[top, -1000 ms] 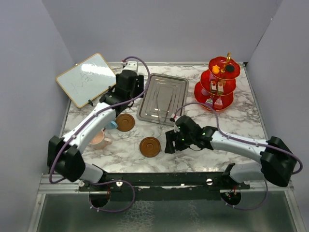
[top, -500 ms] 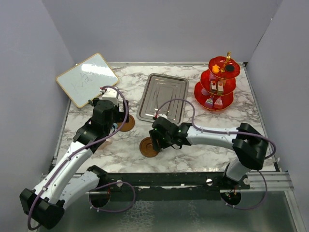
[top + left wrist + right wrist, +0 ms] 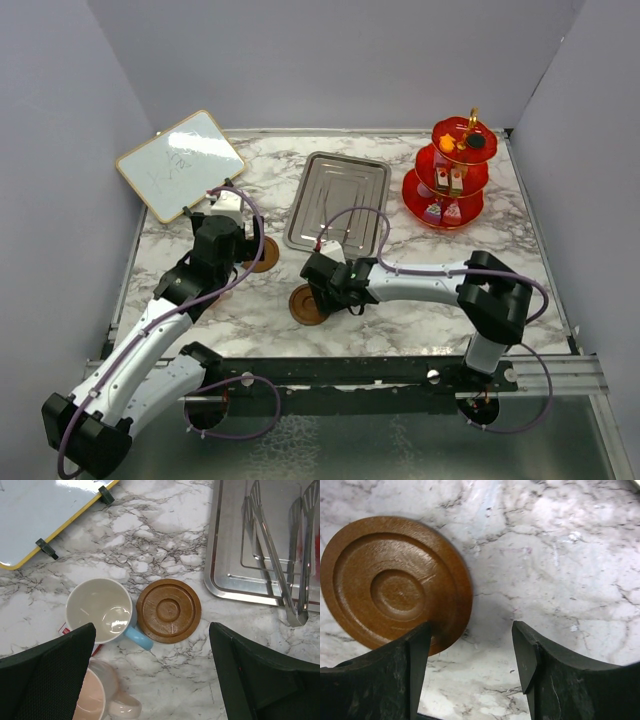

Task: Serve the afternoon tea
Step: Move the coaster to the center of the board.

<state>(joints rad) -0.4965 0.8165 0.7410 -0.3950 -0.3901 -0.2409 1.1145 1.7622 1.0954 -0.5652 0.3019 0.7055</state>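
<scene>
Though scribbled on, the whiteboard (image 3: 180,163) near the blue cup (image 3: 100,607) is illegible.

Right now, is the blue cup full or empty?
Empty. The left wrist view looks straight down into the upright blue cup: only its bare white bottom shows, no tea.

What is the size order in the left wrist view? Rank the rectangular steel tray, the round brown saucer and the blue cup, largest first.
Largest: the rectangular steel tray, though cropped by the frame.
Then the round brown saucer and the blue cup: near alike, not ranked.
</scene>
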